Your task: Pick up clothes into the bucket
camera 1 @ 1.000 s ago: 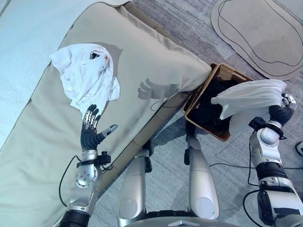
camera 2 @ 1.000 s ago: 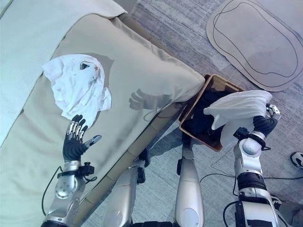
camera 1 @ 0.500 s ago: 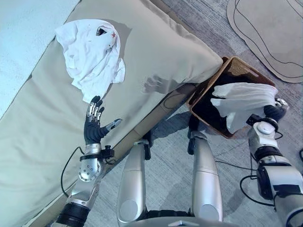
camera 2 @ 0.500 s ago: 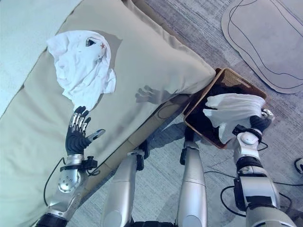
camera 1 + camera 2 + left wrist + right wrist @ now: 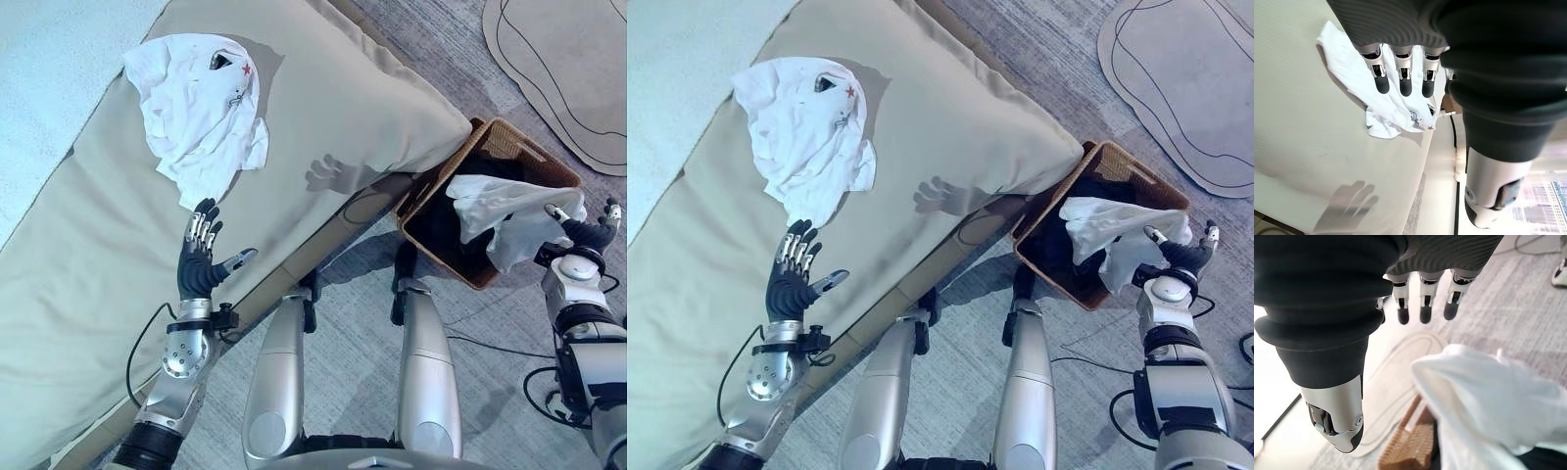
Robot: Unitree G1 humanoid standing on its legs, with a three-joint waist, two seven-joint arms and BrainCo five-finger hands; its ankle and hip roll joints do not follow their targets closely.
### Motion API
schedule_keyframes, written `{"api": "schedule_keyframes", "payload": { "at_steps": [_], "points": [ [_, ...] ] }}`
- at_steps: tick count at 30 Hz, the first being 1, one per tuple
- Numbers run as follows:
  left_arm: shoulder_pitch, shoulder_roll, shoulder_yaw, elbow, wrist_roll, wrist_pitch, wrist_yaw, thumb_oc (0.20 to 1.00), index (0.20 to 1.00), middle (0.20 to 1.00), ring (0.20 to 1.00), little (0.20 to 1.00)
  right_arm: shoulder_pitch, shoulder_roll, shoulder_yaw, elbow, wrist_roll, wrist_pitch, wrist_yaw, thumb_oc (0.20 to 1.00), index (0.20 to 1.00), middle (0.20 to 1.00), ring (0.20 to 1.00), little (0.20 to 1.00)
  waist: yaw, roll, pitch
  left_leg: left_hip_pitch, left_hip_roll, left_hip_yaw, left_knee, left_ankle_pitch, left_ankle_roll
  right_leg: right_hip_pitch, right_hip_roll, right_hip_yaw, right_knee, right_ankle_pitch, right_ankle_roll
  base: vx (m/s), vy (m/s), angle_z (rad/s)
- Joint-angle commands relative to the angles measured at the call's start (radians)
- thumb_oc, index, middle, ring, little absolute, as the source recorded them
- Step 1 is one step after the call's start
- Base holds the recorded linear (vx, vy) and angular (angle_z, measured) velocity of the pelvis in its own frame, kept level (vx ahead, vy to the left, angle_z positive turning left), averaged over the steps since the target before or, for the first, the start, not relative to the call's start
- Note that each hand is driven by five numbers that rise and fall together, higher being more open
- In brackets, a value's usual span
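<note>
Cloth drapes over the rim of the wicker bucket (image 5: 509, 147) at the right of the frame: a white garment (image 5: 509, 211) half in, half out. Beside it the right robot hand (image 5: 588, 233) hovers with fingers spread, holding nothing. At lower left the left robot hand (image 5: 201, 264) is spread wide above the bed (image 5: 323, 108), aimed toward the white shirt (image 5: 201, 113), likely the next pick.

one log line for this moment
right hand: open, by basket | white cloth: draped in basket | left hand: open, near shirt
</note>
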Motion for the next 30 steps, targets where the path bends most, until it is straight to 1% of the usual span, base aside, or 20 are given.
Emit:
{"api": "schedule_keyframes", "payload": {
  "at_steps": [1,4,8,9,10,12,14,16,18,19,21,23,24,25,26,27,28,29,30],
  "points": [
    [0.024,0.003,0.050,-0.029,-0.016,-0.037,-0.012,1.000,1.000,1.000,1.000,1.000,0.020,-0.030,0.023,0.005,-0.019,-0.020,-0.003,1.000,1.000,1.000,1.000,1.000,-0.032,-0.017,-0.061,0.000,0.011,-0.029,0.036,-0.028,-0.026,0.105,-0.037,-0.004,-0.047,0.005,0.052,0.00,0.000,0.00],
    [0.016,-0.004,0.055,-0.017,-0.021,-0.038,-0.017,1.000,1.000,1.000,1.000,1.000,0.022,-0.024,0.030,-0.014,-0.027,-0.022,-0.001,1.000,1.000,1.000,1.000,1.000,-0.033,-0.020,-0.063,0.029,0.007,-0.032,-0.012,-0.007,-0.028,0.133,-0.042,-0.014,-0.092,0.027,0.059,0.01,0.004,0.04],
    [0.010,-0.008,0.055,-0.007,-0.019,-0.037,-0.025,1.000,1.000,1.000,1.000,1.000,0.002,-0.010,0.031,-0.035,-0.029,-0.028,-0.009,1.000,1.000,1.000,1.000,1.000,-0.023,-0.022,-0.068,0.074,0.004,-0.040,-0.089,0.033,-0.036,0.191,-0.049,-0.038,-0.161,0.056,0.069,0.00,-0.002,0.05],
    [0.009,-0.008,0.055,-0.006,-0.018,-0.037,-0.025,1.000,1.000,1.000,1.000,1.000,0.002,-0.010,0.031,-0.035,-0.029,-0.028,-0.009,1.000,1.000,1.000,1.000,1.000,-0.024,-0.022,-0.067,0.077,0.003,-0.040,-0.091,0.033,-0.037,0.193,-0.049,-0.039,-0.163,0.056,0.069,0.01,-0.015,0.07],
    [0.002,-0.013,0.053,0.011,-0.014,-0.033,-0.026,1.000,1.000,1.000,1.000,1.000,0.003,0.009,0.037,-0.055,-0.035,-0.031,-0.013,1.000,1.000,1.000,1.000,1.000,-0.021,-0.027,-0.072,0.100,0.007,-0.041,-0.120,0.046,-0.039,0.222,-0.050,-0.053,-0.192,0.065,0.071,0.01,-0.005,0.10],
    [-0.004,-0.015,0.050,0.020,-0.012,-0.032,-0.027,1.000,1.000,1.000,1.000,1.000,0.015,0.020,0.035,-0.067,-0.039,-0.033,-0.015,1.000,1.000,1.000,1.000,1.000,-0.020,-0.030,-0.073,0.116,0.007,-0.045,-0.134,0.053,-0.042,0.243,-0.051,-0.063,-0.204,0.071,0.072,0.02,-0.020,0.12],
    [-0.012,-0.024,0.055,0.057,-0.003,-0.019,-0.021,1.000,1.000,1.000,1.000,1.000,0.064,0.062,0.039,-0.109,-0.058,-0.034,-0.016,1.000,1.000,1.000,1.000,1.000,-0.022,-0.041,-0.084,0.150,0.010,-0.057,-0.176,0.076,-0.045,0.285,-0.050,-0.076,-0.239,0.086,0.076,0.04,-0.057,0.13],
    [-0.018,-0.030,0.064,0.083,0.015,-0.010,-0.012,1.000,1.000,1.000,1.000,1.000,0.126,0.102,0.041,-0.161,-0.082,-0.037,-0.015,1.000,1.000,1.000,1.000,1.000,-0.024,-0.049,-0.092,0.191,0.017,-0.067,-0.207,0.082,-0.047,0.328,-0.048,-0.093,-0.256,0.085,0.077,0.07,-0.073,0.19],
    [-0.027,-0.037,0.088,0.126,0.060,0.003,0.015,1.000,1.000,1.000,1.000,1.000,0.247,0.166,0.028,-0.292,-0.115,-0.048,-0.008,1.000,1.000,1.000,1.000,1.000,-0.034,-0.064,-0.110,0.240,0.023,-0.084,-0.264,0.112,-0.053,0.382,-0.043,-0.119,-0.288,0.092,0.078,0.08,-0.101,0.22],
    [-0.035,-0.039,0.094,0.145,0.074,0.007,0.023,1.000,1.000,1.000,1.000,1.000,0.287,0.184,0.017,-0.332,-0.116,-0.052,0.001,1.000,1.000,1.000,1.000,1.000,-0.035,-0.070,-0.115,0.258,0.026,-0.090,-0.277,0.112,-0.056,0.405,-0.040,-0.128,-0.295,0.087,0.078,0.08,-0.116,0.18],
    [-0.050,-0.044,0.114,0.204,0.101,0.021,0.040,1.000,1.000,1.000,1.000,1.000,0.388,0.225,0.002,-0.444,-0.137,-0.064,0.019,1.000,1.000,1.000,1.000,1.000,-0.041,-0.080,-0.131,0.293,0.034,-0.112,-0.319,0.142,-0.068,0.453,-0.035,-0.163,-0.319,0.088,0.080,0.07,-0.134,0.17],
    [-0.068,-0.045,0.125,0.246,0.134,0.031,0.057,1.000,1.000,1.000,1.000,1.000,0.468,0.251,-0.005,-0.530,-0.150,-0.078,0.043,1.000,1.000,1.000,1.000,1.000,-0.049,-0.089,-0.139,0.309,0.042,-0.134,-0.318,0.146,-0.076,0.492,-0.027,-0.188,-0.318,0.072,0.074,0.08,-0.165,0.40],
    [-0.082,-0.050,0.134,0.284,0.146,0.038,0.067,1.000,1.000,1.000,1.000,1.000,0.520,0.268,-0.007,-0.600,-0.159,-0.089,0.056,1.000,1.000,1.000,1.000,1.000,-0.053,-0.104,-0.147,0.313,0.050,-0.139,-0.275,0.131,-0.082,0.534,-0.018,-0.204,-0.333,0.052,0.062,0.09,-0.149,0.61],
    [-0.086,-0.048,0.137,0.294,0.154,0.040,0.075,1.000,1.000,1.000,1.000,1.000,0.532,0.279,-0.011,-0.622,-0.154,-0.097,0.060,1.000,1.000,1.000,1.000,1.000,-0.053,-0.111,-0.148,0.312,0.048,-0.142,-0.246,0.121,-0.086,0.557,-0.016,-0.215,-0.342,0.049,0.058,0.08,-0.101,0.46],
    [-0.086,-0.048,0.137,0.295,0.154,0.040,0.075,1.000,1.000,1.000,1.000,1.000,0.533,0.280,-0.011,-0.623,-0.154,-0.097,0.060,1.000,1.000,1.000,1.000,1.000,-0.054,-0.111,-0.146,0.312,0.048,-0.144,-0.242,0.119,-0.087,0.561,-0.015,-0.217,-0.344,0.050,0.058,0.03,-0.001,0.30],
    [-0.111,-0.052,0.133,0.325,0.168,0.046,0.085,1.000,1.000,1.000,1.000,1.000,0.554,0.292,-0.014,-0.675,-0.160,-0.100,0.064,1.000,1.000,1.000,1.000,1.000,-0.049,-0.120,-0.151,0.301,0.053,-0.131,-0.214,0.124,-0.094,0.589,-0.024,-0.240,-0.361,0.047,0.062,0.01,0.016,0.13],
    [-0.111,-0.052,0.132,0.325,0.168,0.046,0.086,1.000,1.000,1.000,1.000,1.000,0.556,0.293,-0.015,-0.677,-0.161,-0.099,0.063,1.000,1.000,1.000,1.000,1.000,-0.049,-0.120,-0.151,0.302,0.053,-0.132,-0.215,0.124,-0.095,0.590,-0.023,-0.241,-0.363,0.048,0.062,0.01,0.075,0.16],
    [-0.126,-0.053,0.122,0.342,0.179,0.050,0.100,1.000,1.000,1.000,1.000,1.000,0.553,0.289,-0.012,-0.681,-0.172,-0.106,0.049,1.000,1.000,1.000,1.000,1.000,-0.044,-0.116,-0.155,0.294,0.050,-0.139,-0.237,0.146,-0.092,0.583,-0.026,-0.242,-0.356,0.056,0.067,0.04,0.159,0.15],
    [-0.124,-0.053,0.126,0.350,0.193,0.052,0.103,1.000,1.000,1.000,1.000,1.000,0.547,0.294,-0.010,-0.697,-0.171,-0.105,0.058,1.000,1.000,1.000,1.000,1.000,-0.043,-0.110,-0.165,0.304,0.039,-0.147,-0.261,0.139,-0.082,0.568,-0.033,-0.235,-0.344,0.059,0.073,0.08,0.224,0.13]
  ]
}}
